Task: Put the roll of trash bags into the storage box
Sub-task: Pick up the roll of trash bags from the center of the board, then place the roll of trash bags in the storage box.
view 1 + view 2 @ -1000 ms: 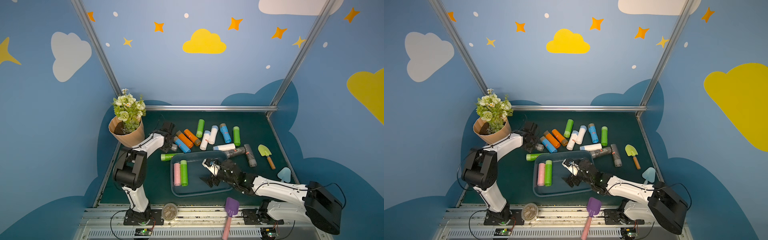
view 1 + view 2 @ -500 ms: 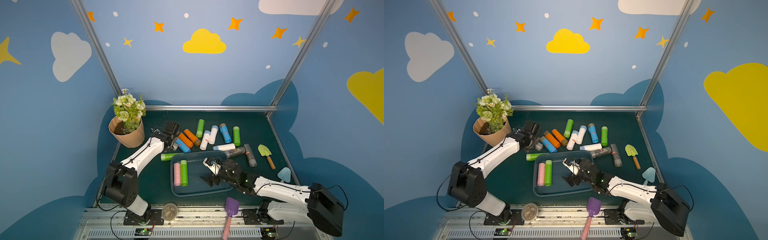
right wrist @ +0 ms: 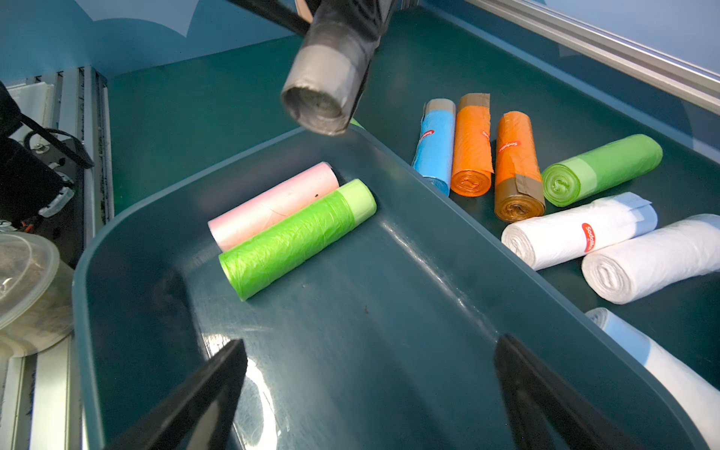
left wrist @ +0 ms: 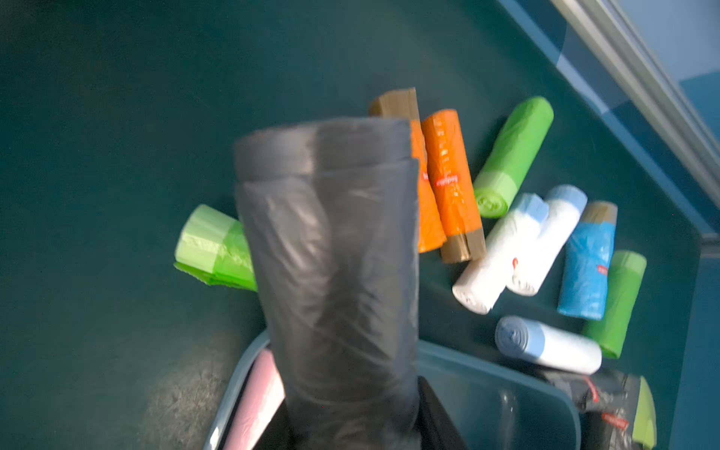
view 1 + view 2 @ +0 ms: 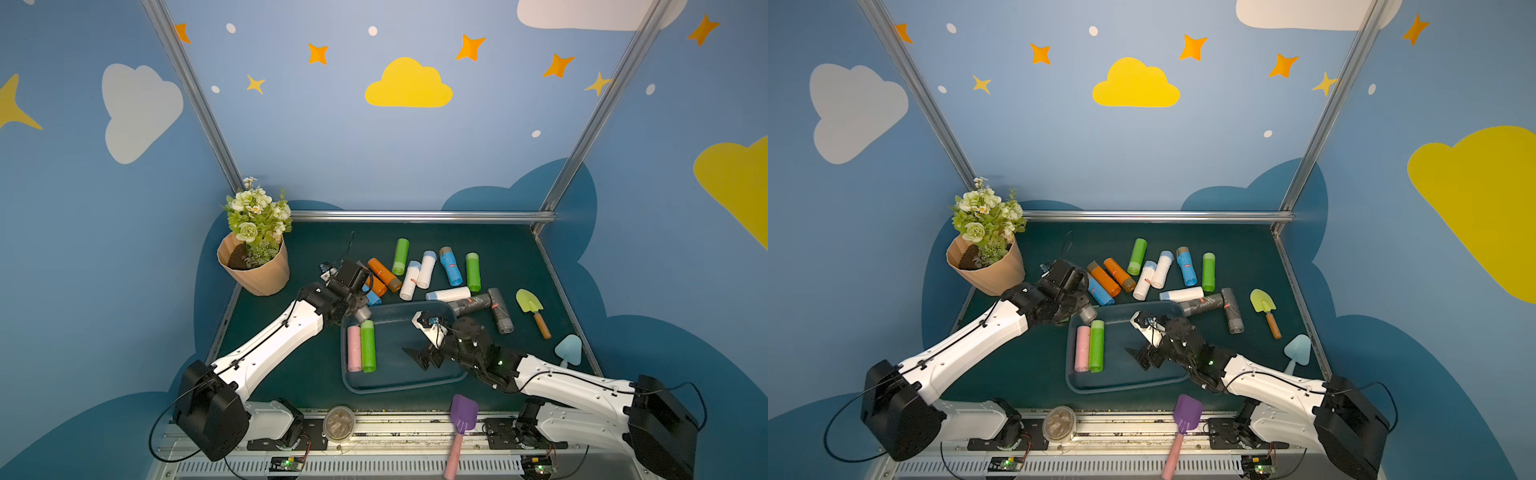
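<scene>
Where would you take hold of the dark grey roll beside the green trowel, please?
Probably around its middle, from straight above, the right pincer closing across its width. The dark grey roll lies flat; another dark roll meets its far end, while its middle has bare tabletop on both sides.

left arm (image 5: 270, 345): white links, black joints, black cables | right arm (image 5: 573, 384): same, green LED

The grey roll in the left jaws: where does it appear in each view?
In a top view: grey roll above the storage box's corner nearest the flower pot.
In a top view: same corner.
Left wrist: centre, filling the foreground.
Right wrist: over the box's rim.
Shared landmark: the pink roll.
</scene>
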Controlling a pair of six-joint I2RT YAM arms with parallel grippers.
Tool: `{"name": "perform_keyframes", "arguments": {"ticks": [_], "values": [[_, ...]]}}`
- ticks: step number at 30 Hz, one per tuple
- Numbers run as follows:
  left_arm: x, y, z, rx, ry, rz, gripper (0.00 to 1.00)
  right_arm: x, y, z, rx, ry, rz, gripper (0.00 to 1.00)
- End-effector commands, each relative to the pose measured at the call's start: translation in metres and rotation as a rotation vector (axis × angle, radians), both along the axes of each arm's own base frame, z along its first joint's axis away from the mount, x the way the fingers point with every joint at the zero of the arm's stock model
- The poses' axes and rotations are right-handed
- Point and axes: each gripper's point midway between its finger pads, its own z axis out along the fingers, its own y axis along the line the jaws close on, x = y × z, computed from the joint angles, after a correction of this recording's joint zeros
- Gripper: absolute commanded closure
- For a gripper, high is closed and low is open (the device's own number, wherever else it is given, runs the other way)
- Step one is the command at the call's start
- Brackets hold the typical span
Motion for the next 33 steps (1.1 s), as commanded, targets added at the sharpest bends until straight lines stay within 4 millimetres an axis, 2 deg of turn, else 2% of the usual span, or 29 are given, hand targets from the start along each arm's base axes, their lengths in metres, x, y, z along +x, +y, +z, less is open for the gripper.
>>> {"name": "perform_keyframes", "arguments": {"ticks": [1, 4, 8, 12, 16, 22, 33], "values": [[-0.022, -0.015, -0.002, -0.009, 0.028, -0.124, 0.59, -0.004, -0.005, -0.004, -0.007, 0.038, -0.003, 0.03], [-0.036, -0.031, -0.008, -0.025, 0.047, -0.209, 0.59, -0.007, -0.01, -0.005, -0.02, 0.071, -0.017, 0.03], [-0.049, -0.042, -0.018, -0.015, 0.084, -0.261, 0.59, -0.006, -0.03, -0.008, -0.061, 0.11, -0.103, 0.03], [-0.051, -0.053, -0.022, -0.008, 0.073, -0.276, 0.59, -0.012, -0.048, -0.018, -0.076, 0.18, -0.166, 0.03], [-0.052, -0.067, -0.036, 0.002, 0.103, -0.306, 0.59, -0.017, -0.057, -0.028, -0.068, 0.191, -0.179, 0.03], [-0.061, -0.089, -0.06, 0.036, 0.165, -0.374, 0.59, -0.013, -0.062, -0.023, 0.012, 0.179, -0.206, 0.03], [-0.064, -0.094, -0.087, 0.102, 0.234, -0.411, 0.59, 0.004, -0.084, -0.031, 0.072, 0.247, -0.31, 0.03]]}}
